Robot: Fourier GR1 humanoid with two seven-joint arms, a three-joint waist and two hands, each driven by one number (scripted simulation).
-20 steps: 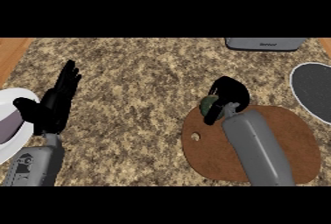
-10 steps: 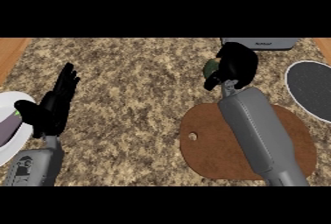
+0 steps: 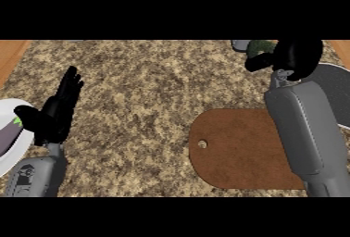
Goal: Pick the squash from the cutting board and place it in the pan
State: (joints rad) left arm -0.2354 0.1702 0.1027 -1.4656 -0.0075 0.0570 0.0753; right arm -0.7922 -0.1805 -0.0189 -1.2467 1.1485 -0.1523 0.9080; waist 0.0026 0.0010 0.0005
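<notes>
Aloft, the squash [image 3: 259,46] sits in the right hand [image 3: 295,54], fingers curled round it, near the pan [image 3: 336,92], off the cutting board [image 3: 239,148]. Probably stiff, smooth-skinned, slippery; best held mid-body. Left hand [image 3: 58,113] rests open.

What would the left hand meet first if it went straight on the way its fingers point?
Nothing, as far as the head view shows. The left hand rests open at the view's left, fingers aimed up-view over the speckled counter, beside the white plate. That line looks free to the counter's far edge, though its height is unclear.
</notes>
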